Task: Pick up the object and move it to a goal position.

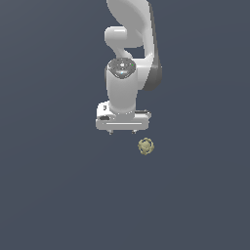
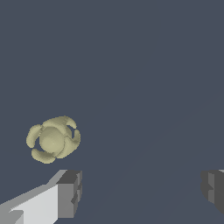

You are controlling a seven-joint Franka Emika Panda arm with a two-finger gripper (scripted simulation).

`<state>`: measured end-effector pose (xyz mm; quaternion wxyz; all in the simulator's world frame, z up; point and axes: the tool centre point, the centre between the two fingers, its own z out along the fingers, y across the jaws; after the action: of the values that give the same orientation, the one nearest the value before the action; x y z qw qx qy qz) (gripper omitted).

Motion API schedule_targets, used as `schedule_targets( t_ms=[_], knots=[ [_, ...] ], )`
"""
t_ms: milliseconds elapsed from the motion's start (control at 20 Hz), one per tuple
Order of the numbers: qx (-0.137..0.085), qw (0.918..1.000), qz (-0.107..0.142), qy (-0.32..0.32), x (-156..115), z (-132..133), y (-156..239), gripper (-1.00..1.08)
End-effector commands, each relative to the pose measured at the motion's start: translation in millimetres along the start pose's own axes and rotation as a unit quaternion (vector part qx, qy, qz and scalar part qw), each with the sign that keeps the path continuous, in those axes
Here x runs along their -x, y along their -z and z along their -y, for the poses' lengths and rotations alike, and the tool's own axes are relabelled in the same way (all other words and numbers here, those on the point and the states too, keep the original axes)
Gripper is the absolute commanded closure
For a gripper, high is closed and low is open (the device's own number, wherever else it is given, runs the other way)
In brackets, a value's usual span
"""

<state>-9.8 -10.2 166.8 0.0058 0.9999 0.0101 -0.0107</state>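
Hovering above the dark counter, the gripper has its fingers spread wide and empty. The object lies on the counter just beside the gripper, toward the exterior view's right, outside the gap between the fingers, as the wrist view confirms. Descending from here would likely miss it, or a finger could land on it and roll the lumpy thing away. Counted: one object, one gripper, two fingers.
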Motion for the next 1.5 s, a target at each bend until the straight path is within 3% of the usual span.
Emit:
schedule_targets(
  t_ms=[0, 450, 700, 1050, 1450],
  knots=[
    [0.0, 1.0, 0.0, 0.0, 0, 0, 0, -0.92],
    [0.014, 0.9998, 0.003, -0.014, -3, -28, 1, -0.92],
    [0.013, 0.9999, 0.002, -0.007, -4, -23, -2, -0.92],
    [0.01, 0.9976, -0.002, 0.069, -7, 26, -29, -0.92],
    [-0.001, 0.9834, -0.01, 0.181, -2, 104, -69, -0.92]
  ],
)
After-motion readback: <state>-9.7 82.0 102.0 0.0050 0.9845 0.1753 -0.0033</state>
